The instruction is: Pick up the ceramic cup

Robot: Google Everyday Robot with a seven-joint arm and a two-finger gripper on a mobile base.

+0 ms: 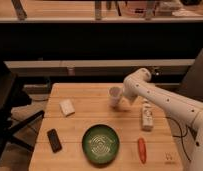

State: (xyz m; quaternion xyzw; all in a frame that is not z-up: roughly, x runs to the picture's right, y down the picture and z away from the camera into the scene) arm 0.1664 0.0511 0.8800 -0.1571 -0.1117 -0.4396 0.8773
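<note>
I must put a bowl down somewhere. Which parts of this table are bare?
Bare: the back left corner behind the white block; the middle strip between ceramic cup and green plate. Crowded: the right side, with gripper at the cup, long white item and carrot.

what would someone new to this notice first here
The white robot arm reaches in from the picture's right, its gripper right against the white ceramic cup near the back middle of the wooden table. Nearer the camera lies a dark green plate, with a black phone on its picture-left and an orange carrot on its picture-right.
</note>
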